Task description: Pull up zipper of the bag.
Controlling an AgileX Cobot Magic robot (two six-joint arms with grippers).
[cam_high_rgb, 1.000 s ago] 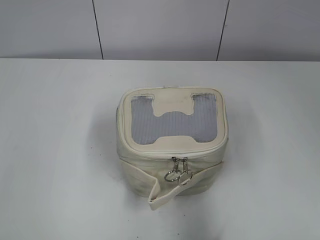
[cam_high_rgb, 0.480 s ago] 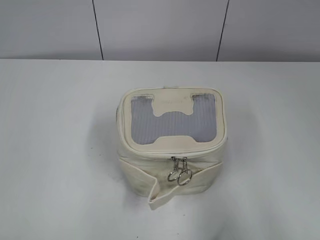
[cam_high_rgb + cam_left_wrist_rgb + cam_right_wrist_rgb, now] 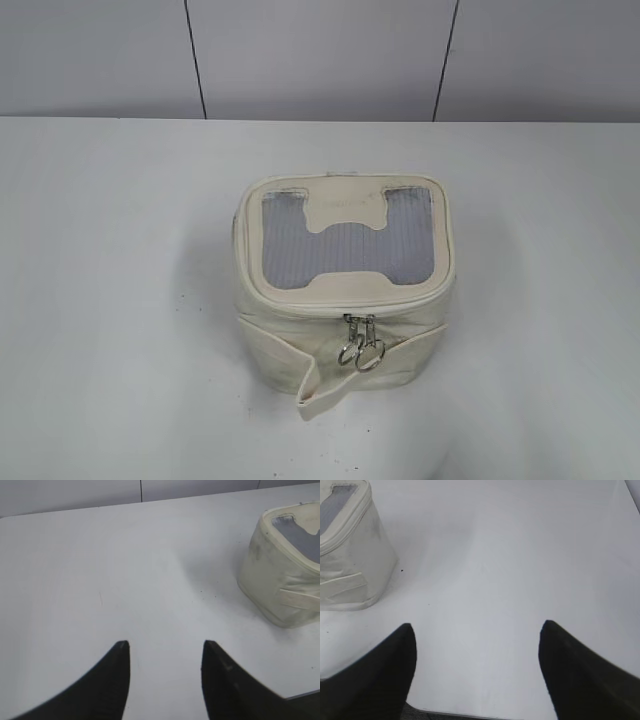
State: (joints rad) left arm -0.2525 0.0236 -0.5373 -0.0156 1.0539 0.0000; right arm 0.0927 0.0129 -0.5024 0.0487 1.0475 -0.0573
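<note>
The small boxy cream-white bag [image 3: 345,290] stands on the white table, its grey mesh top facing up. It also shows in the left wrist view [image 3: 280,565] at the right edge and in the right wrist view [image 3: 347,555] at the upper left. The zipper [image 3: 300,310] runs around the top rim, and its two silver sliders with ring pulls [image 3: 360,345] hang side by side at the front middle. A loose cream band [image 3: 315,385] droops at the front. My left gripper [image 3: 165,647] is open and empty, far left of the bag. My right gripper [image 3: 476,630] is open and empty, far right of it. Neither gripper shows in the exterior view.
The white table [image 3: 110,300] ends at a grey panelled wall [image 3: 320,55] behind. The table's near edge [image 3: 470,715] shows just below my right gripper's fingers.
The ring pulls at the bag's front shift slightly, swinging a little between frames. The bag has not moved.
</note>
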